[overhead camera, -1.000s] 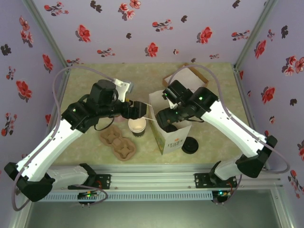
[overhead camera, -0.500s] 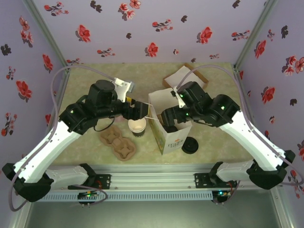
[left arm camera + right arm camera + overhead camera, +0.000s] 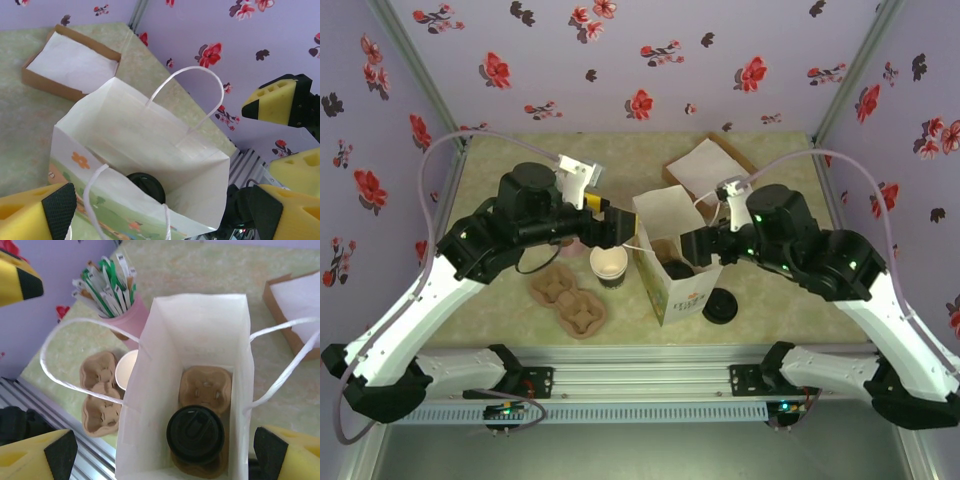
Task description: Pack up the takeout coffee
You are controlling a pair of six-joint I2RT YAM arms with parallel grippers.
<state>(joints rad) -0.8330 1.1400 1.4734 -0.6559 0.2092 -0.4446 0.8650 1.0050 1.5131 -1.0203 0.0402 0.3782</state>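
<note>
Finding: one lidded takeout coffee [image 3: 195, 434] is seated in a pulp cup carrier [image 3: 206, 385] at the bottom of the white paper bag [image 3: 195, 335], lower centre of the right wrist view. The carrier's second well is vacant.

An open paper cup [image 3: 609, 264] stands just left of the bag; a loose black lid [image 3: 720, 306] lies to its right.

The left gripper [image 3: 610, 230] and right gripper [image 3: 695, 245] flank the bag mouth, jaws wide, holding nothing.

Assessment: loading is partly done. Next, probably lid the open cup and lower it into the vacant well without snagging the handles.

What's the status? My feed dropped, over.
Left gripper, right gripper: jaws open, empty. Lidded coffee cup in carrier inside bag. Unlidded cup beside bag.
</note>
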